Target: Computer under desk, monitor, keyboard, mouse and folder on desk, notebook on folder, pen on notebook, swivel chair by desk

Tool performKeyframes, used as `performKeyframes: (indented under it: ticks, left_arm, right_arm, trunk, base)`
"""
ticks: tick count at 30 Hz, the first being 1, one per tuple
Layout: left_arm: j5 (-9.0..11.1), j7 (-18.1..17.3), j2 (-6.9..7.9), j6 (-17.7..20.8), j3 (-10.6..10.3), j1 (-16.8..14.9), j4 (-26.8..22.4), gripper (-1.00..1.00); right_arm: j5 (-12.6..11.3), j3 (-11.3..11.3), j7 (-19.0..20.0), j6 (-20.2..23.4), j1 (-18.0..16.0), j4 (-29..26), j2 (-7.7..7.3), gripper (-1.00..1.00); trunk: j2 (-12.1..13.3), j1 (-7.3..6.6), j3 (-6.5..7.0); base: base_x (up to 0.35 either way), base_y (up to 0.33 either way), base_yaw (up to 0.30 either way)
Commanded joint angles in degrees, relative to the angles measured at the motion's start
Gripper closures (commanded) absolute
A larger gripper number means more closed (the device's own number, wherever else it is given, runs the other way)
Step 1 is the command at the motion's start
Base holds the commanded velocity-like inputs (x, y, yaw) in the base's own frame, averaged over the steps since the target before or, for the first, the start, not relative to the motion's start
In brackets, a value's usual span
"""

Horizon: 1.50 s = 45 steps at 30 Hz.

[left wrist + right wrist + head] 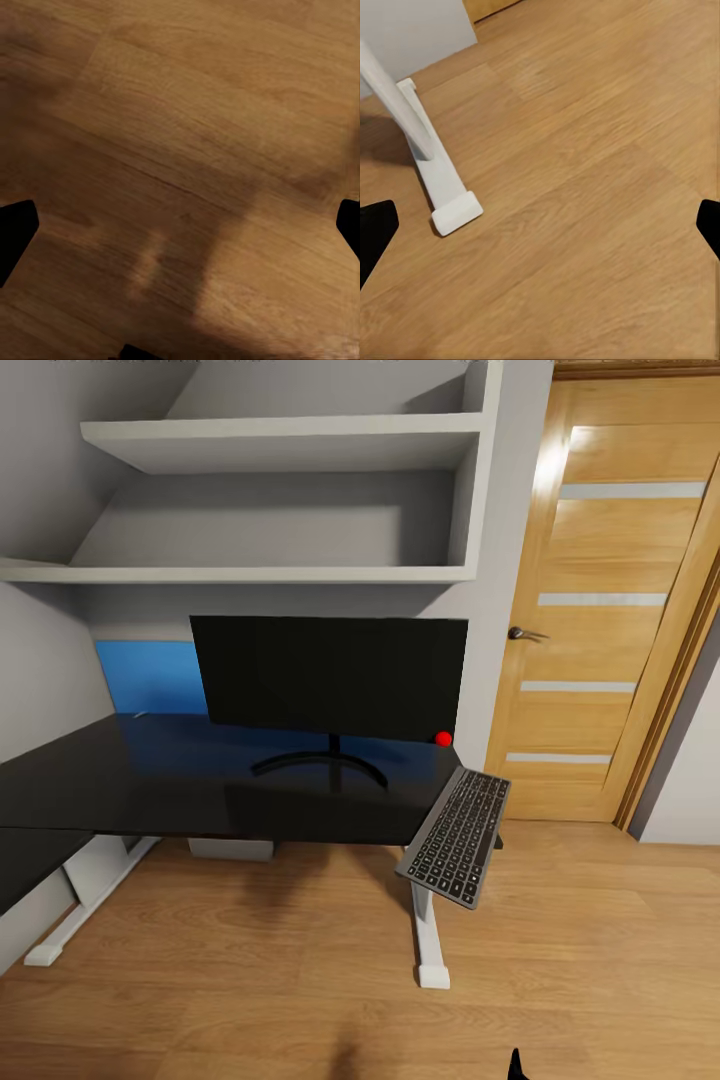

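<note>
The desk has a glossy black top, and the monitor stands on it on its black stand, a red dot at its lower right corner. At the desk's right front corner the dark-grey keyboard lies tilted, most of it overhanging the edge above the floor. A pale box under the desk may be the computer. My left gripper is open over bare wood floor. My right gripper is open too, above floor near the desk's white leg. The mouse, folder, notebook, pen and swivel chair are out of view.
Grey wall shelves hang above the desk, with a blue wall panel behind the monitor. An oak door with frosted strips stands to the right. The white desk foot juts onto the wood-plank floor.
</note>
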Motion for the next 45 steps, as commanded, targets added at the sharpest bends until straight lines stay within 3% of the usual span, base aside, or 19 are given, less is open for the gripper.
performKeyframes:
  ticks: [1, 5, 18, 20, 26, 33, 45]
  left_arm:
    - [0.24, 0.32, 0.05, -4.27, -0.20, 0.01, 6.48, -1.00]
    - [0.24, 0.24, 0.17, -6.12, -0.26, 0.01, 9.82, -1.00]
    - [0.28, 0.21, 0.07, -6.65, -0.31, 0.02, 16.86, -1.00]
    - [0.27, 0.21, 0.03, -6.94, -0.33, 0.01, 16.99, -1.00]
    - [0.09, 0.22, -0.26, -15.51, -0.74, 0.01, 19.88, -1.00]
    - [-0.08, 0.19, -0.47, -17.48, -0.92, 0.01, 21.25, -1.00]
    - [-0.09, 0.13, -0.56, -17.55, -0.96, 0.01, 21.34, -1.00]
  right_arm:
    - [0.15, 0.30, -0.57, -0.31, -0.02, 0.69, 0.01, -1.00]
    - [0.21, 0.32, -0.57, -0.38, -0.02, 0.86, 0.00, -1.00]
    - [0.19, 0.31, -0.62, -0.35, -0.02, 0.98, -0.18, -1.00]
    - [0.22, 0.32, -0.59, -0.35, -0.02, 0.98, -0.20, -1.00]
    - [0.27, 0.33, -0.57, -0.35, -0.02, 0.99, -0.25, -1.00]
    - [0.27, 0.33, -0.57, -0.35, -0.02, 0.99, -0.25, -1.00]
    - [0.23, 0.33, -0.57, -0.35, -0.02, 0.99, -0.20, -1.00]
  trunk:
    - [0.39, -0.23, 0.14]
    - [1.99, -1.11, 0.86]
    - [7.21, -3.96, 3.19]
    - [7.21, -3.96, 3.19]
    - [7.21, -3.96, 3.19]
    - [7.21, -3.96, 3.17]
    - [7.21, -3.96, 2.67]
  base:
    - [0.000, 0.000, 0.000]
    - [0.000, 0.000, 0.000]
    - [0.000, 0.000, 0.000]
    - [0.000, 0.000, 0.000]
    - [0.000, -0.002, -0.189]
    - [0.016, -0.191, -0.258]
    - [0.102, -0.328, -0.246]
